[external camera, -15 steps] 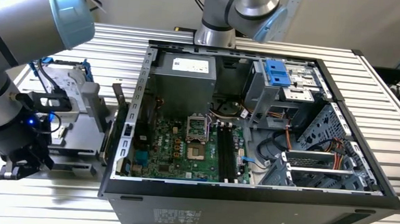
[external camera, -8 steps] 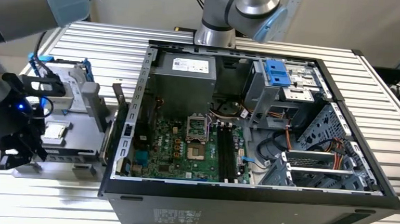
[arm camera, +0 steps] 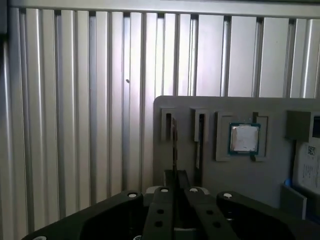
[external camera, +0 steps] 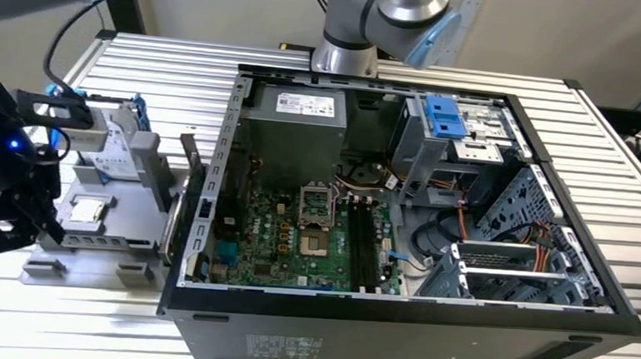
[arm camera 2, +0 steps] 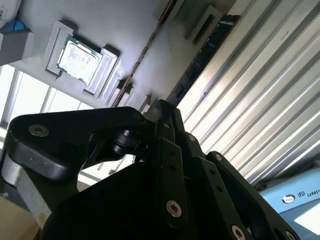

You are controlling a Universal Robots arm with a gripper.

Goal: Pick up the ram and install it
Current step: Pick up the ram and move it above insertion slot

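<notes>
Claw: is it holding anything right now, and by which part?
The claw looks shut on the ram, gripping one end of its thin edge; the ram is held in the air above the grey tray.

1. I read this as a robotics lab or test workshop: my arm's base (external camera: 345, 56) stands on a ribbed aluminium tabletop (external camera: 161, 61).
2. An opened computer case (external camera: 400, 339) lies there, motherboard (external camera: 283, 244) bared.
3. A grey parts fixture (external camera: 142, 187) sits beside it, at the exterior view's left.

The ram (arm camera 2: 202, 57), a long thin dark blue-black stick, hangs on edge from the claw above the grey holder (arm camera 2: 125, 30).
</notes>
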